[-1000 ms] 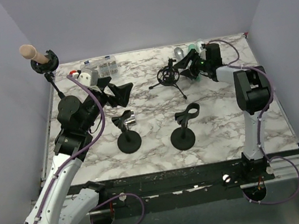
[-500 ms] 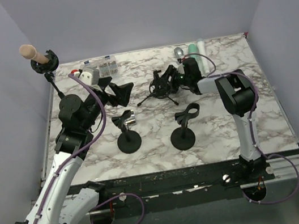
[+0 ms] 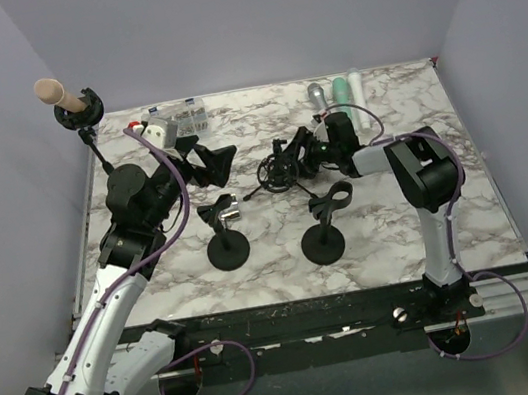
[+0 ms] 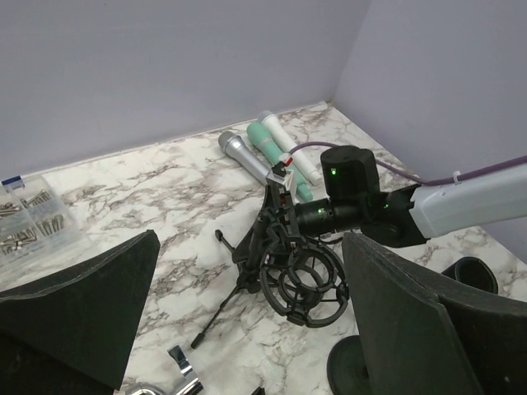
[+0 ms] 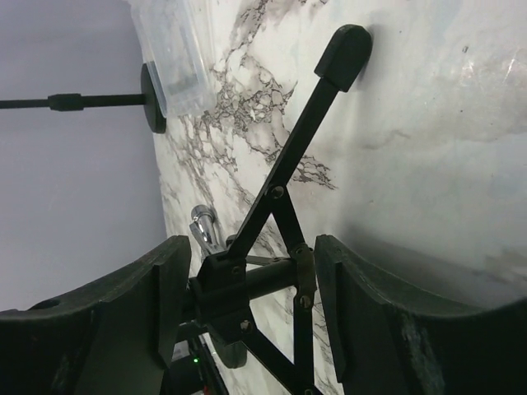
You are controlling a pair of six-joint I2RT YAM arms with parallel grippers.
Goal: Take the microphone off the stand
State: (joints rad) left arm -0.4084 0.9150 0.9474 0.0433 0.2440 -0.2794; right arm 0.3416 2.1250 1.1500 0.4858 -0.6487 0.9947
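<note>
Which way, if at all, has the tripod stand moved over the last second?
Yes. The tripod stand, gripped by the right gripper, has moved left and toward the near edge, further from the teal microphone lying at the far edge.

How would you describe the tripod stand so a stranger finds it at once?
Start at the marble table, then its middle, just behind two round-based stands. The tripod stand is there; it alone has three thin legs and a round cage.
</note>
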